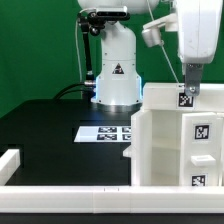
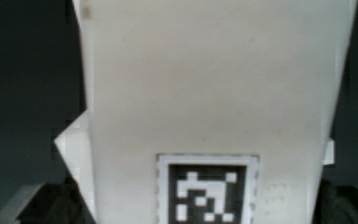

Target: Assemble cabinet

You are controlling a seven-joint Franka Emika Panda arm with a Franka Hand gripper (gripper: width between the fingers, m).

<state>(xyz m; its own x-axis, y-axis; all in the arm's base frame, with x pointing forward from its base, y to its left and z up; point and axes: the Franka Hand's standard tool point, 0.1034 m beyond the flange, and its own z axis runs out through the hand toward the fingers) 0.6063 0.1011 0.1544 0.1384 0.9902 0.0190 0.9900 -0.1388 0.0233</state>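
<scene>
Upright, cabinet [image 1: 172, 140], long axis vertical.

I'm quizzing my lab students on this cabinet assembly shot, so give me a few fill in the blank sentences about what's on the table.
1. The cabinet is colored ____.
2. The table top under the parts is colored ____.
3. The marker board lies flat between the cabinet and the robot's ____.
4. The end effector is at the cabinet's ____ edge.

Missing words: white; black; base; top
</scene>
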